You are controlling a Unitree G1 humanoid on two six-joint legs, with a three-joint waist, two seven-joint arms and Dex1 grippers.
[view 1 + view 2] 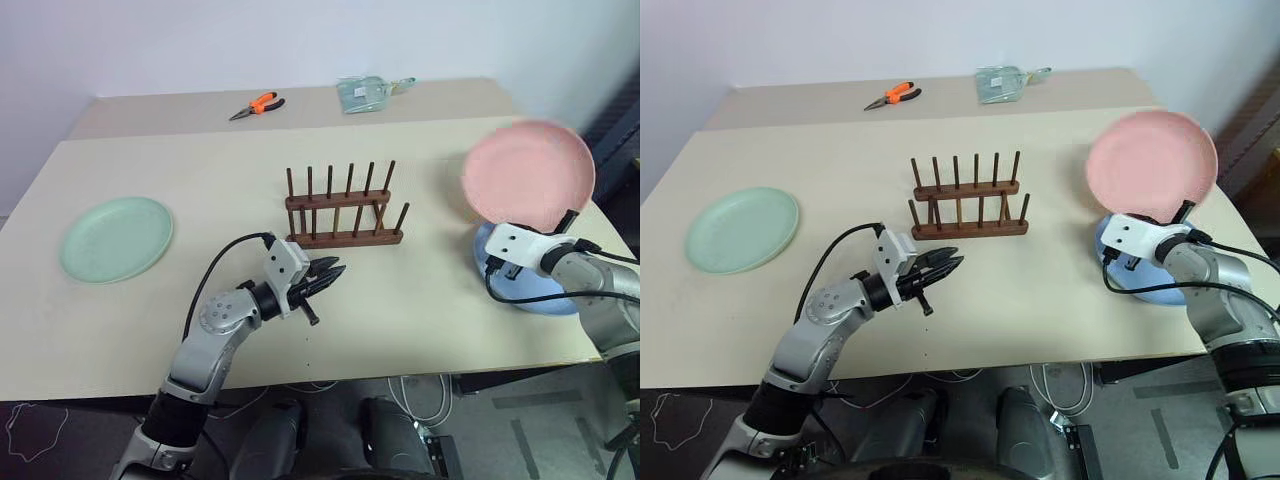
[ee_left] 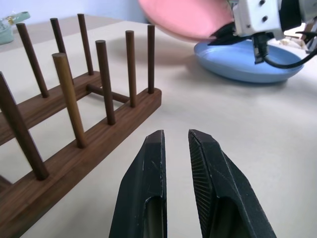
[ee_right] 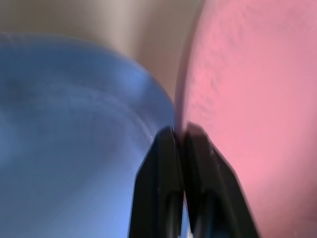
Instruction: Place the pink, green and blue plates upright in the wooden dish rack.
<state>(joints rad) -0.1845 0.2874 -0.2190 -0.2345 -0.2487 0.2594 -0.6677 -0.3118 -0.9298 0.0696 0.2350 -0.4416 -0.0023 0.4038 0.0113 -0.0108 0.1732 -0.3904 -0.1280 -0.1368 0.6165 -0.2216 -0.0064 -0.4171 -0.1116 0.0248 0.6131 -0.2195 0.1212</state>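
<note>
Plates, three: pink plate [image 1: 528, 172] pinched by right hand [image 3: 181, 133]; left hand [image 2: 176, 144] near-closed, empty.

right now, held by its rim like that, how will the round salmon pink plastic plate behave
The round salmon pink plastic plate likely stays stiff: it juts out tilted from the right gripper, unbent. Probably light. Pinched only at its rim, the smooth matte edge could pivot or slip.
</note>
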